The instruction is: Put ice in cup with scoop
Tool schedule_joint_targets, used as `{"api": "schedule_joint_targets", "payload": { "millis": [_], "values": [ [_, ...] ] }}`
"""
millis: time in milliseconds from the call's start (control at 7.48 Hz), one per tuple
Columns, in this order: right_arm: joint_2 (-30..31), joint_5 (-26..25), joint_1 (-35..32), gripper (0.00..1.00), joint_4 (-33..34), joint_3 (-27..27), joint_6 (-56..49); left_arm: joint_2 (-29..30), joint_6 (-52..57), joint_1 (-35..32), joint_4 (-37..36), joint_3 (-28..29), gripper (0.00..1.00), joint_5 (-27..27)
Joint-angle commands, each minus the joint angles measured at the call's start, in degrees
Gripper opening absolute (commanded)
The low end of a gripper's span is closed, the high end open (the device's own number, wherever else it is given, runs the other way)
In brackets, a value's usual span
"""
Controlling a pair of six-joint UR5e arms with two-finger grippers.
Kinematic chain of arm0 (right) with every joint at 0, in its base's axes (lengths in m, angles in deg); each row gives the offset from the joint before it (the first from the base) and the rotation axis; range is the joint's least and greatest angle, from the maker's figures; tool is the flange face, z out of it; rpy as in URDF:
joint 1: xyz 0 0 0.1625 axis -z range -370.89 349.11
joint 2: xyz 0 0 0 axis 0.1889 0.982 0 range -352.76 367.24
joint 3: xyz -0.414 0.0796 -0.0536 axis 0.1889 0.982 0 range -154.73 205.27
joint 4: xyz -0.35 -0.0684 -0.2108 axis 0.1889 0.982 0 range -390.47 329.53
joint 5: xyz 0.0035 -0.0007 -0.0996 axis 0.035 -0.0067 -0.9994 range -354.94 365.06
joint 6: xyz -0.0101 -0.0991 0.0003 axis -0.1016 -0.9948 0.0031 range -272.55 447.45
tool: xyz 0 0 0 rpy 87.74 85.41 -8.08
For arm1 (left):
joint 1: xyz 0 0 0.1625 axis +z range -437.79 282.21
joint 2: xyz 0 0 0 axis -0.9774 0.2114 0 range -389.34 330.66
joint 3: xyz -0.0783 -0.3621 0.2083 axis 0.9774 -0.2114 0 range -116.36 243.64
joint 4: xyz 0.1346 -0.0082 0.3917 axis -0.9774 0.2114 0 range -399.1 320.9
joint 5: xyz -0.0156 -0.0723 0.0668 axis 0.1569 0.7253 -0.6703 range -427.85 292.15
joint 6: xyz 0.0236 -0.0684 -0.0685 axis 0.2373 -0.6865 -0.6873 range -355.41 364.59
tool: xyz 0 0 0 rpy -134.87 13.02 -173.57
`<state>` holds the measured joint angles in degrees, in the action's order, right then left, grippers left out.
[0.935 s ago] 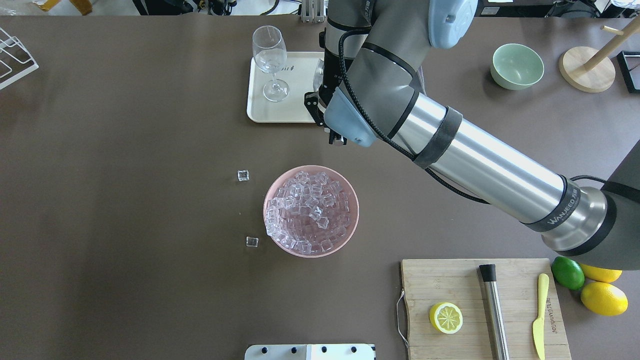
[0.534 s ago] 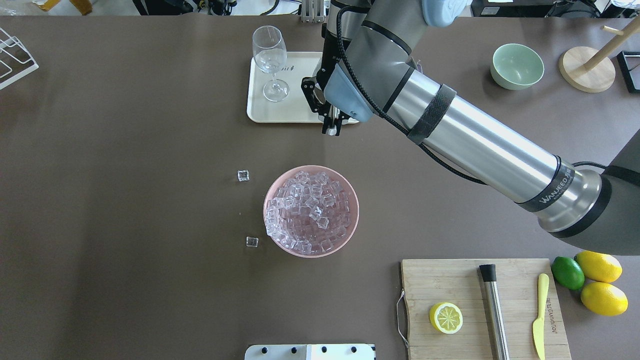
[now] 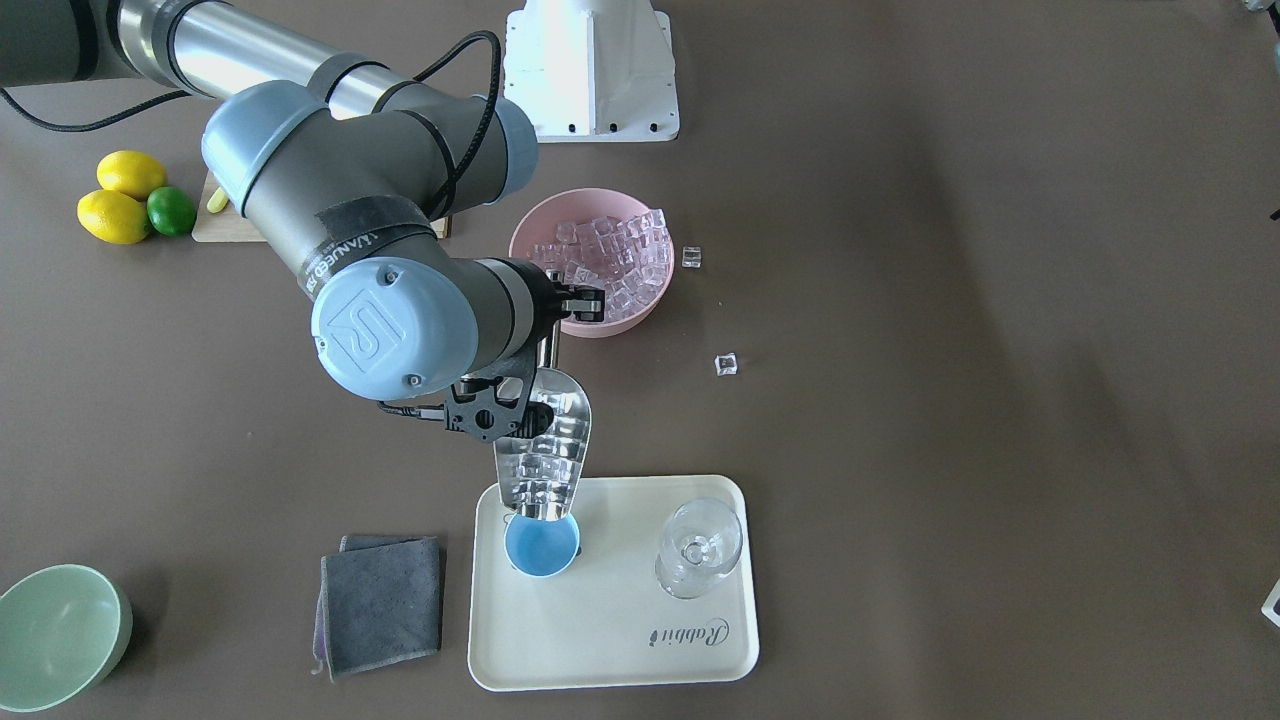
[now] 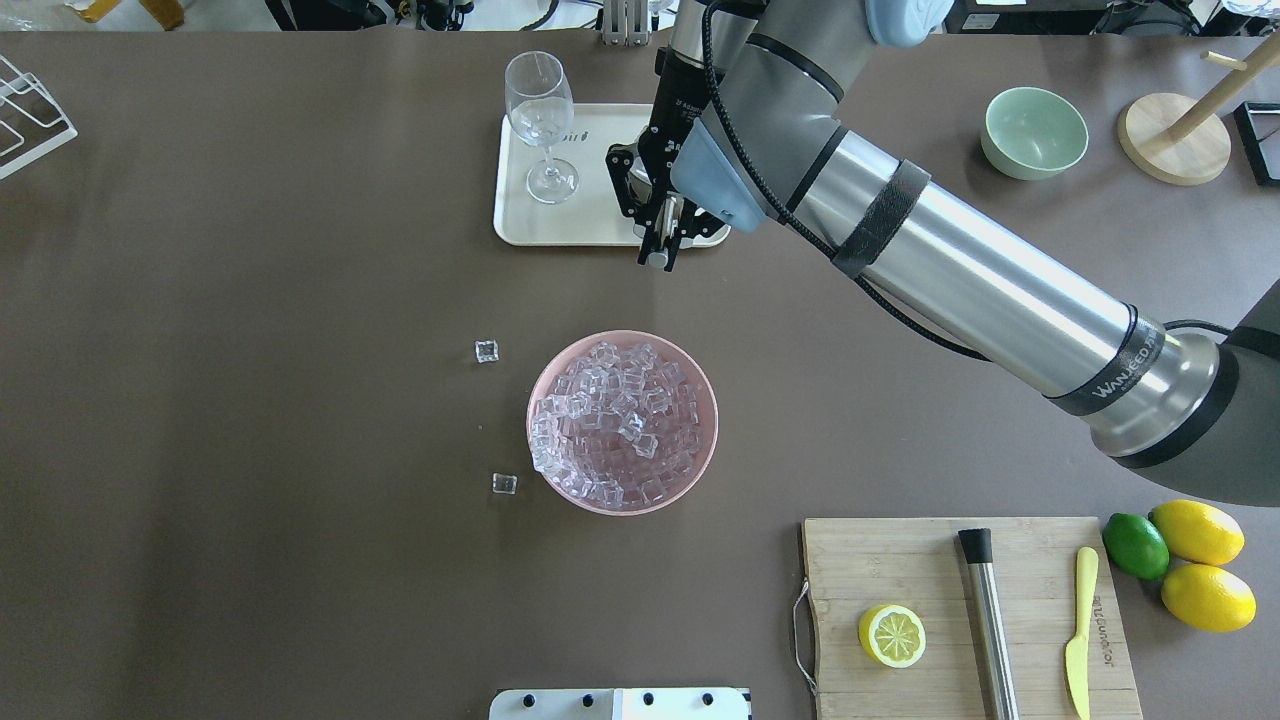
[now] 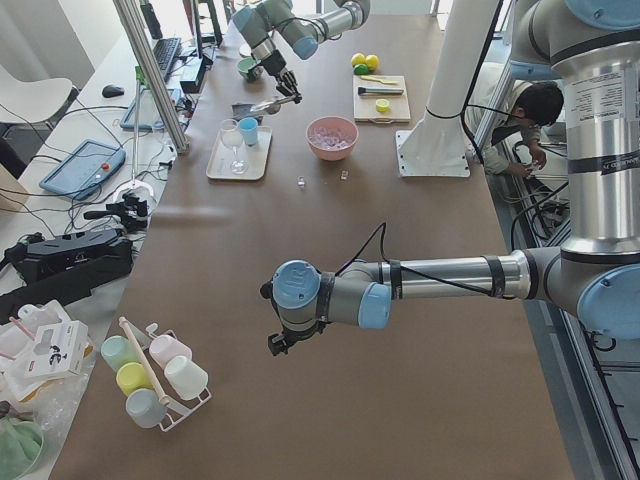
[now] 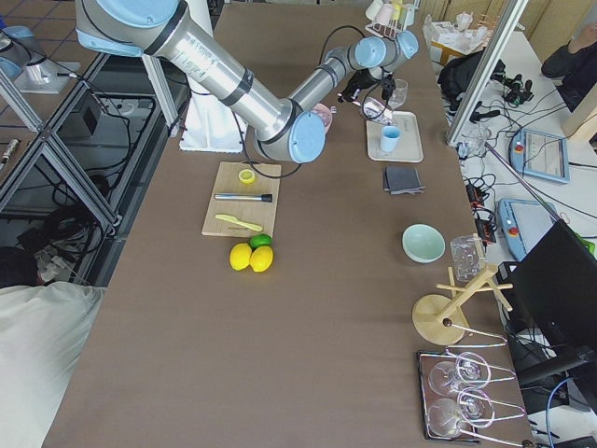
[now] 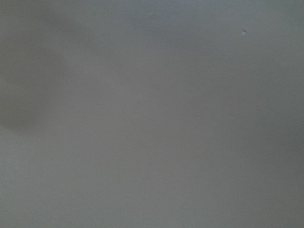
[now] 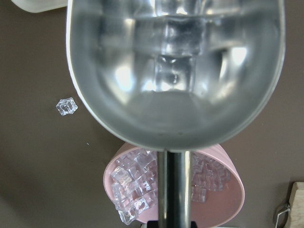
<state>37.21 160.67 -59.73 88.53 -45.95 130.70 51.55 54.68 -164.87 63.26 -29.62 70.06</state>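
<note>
Front-facing view, read left to right.

Lower left of centre: grey cloth point(image 3: 380, 600), soft, folded flat on the brown table point(image 3: 1000, 400) just beside the tray point(image 3: 610, 682). Probably there for drips.

Centre left: right gripper point(image 3: 578, 300), fingers pinching the scoop point(image 3: 545, 440) by the far end of its thin straight handle. My guess is that the rearward hold keeps the wrist clear of the cup point(image 3: 541, 548). The scoop is polished steel with a deep rounded trough. It is tipped mouth-down, its lip over the cup's upper edge.

Ice point(image 3: 540, 470): clear glassy cubes bunched at the mouth end of the trough. The right wrist view agrees, with the rear of the trough bare and mirror-bright. Judged: pour in hand, cubes on the brink. No cube shows on the cup's visible blue floor.

Lower centre: the cup is small, round, light blue and smooth. It stands in the left part of the cream tray, whose raised rim should catch strays.

Upper centre: pink bowl point(image 3: 625, 315), matt, heaped with the ice stock.

Right of the cup: stemmed glass point(image 3: 700, 545), clear, upright, same tray, apart from the cup.

Further right: loose cubes point(image 3: 725, 364) on the bare table.

Left-end view, centre: left gripper point(image 5: 281, 343), well away from the work. I cannot tell how its fingers stand.
</note>
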Motion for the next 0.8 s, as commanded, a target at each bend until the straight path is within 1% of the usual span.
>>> {"api": "schedule_joint_targets", "payload": {
  "millis": [0, 534, 668],
  "values": [
    [0.53, 3.21, -0.46, 0.00, 0.18, -0.23, 0.08, -0.48, 1.15, -1.86, -0.05, 0.88, 0.98, -0.10],
    [0.62, 5.75, -0.73, 0.00, 0.27, -0.76, 0.17, -0.39, 0.45, -2.48, -0.84, 2.38, 0.98, -0.10],
    [1.23, 7.94, -1.08, 0.00, 0.18, -0.85, 0.17, -0.13, 0.10, -3.44, -2.50, 2.64, 0.98, -0.01]
  ]
}}
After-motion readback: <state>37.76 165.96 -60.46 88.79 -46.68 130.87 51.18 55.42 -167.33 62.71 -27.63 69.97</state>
